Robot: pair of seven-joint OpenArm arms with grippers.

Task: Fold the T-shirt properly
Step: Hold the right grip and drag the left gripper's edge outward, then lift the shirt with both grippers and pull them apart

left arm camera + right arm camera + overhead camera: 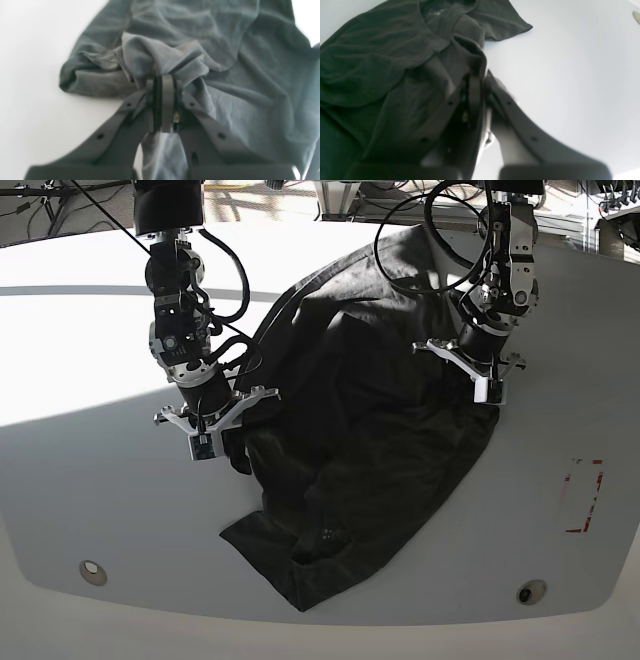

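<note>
- A dark, wrinkled T-shirt (370,440) lies spread across the middle of a white table (90,480), its collar toward the near edge.
- The left gripper (163,81) has its jaws pressed together on a bunched fold of the shirt's edge, on the right side of the base view.
- The right gripper (478,75) is likewise clamped on a fold of the shirt at its opposite edge.
- A red outlined rectangle (583,496) is marked on the table, well apart from the shirt.

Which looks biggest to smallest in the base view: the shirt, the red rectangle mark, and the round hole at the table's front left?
1. T-shirt
2. Red rectangle mark
3. Round hole
</note>
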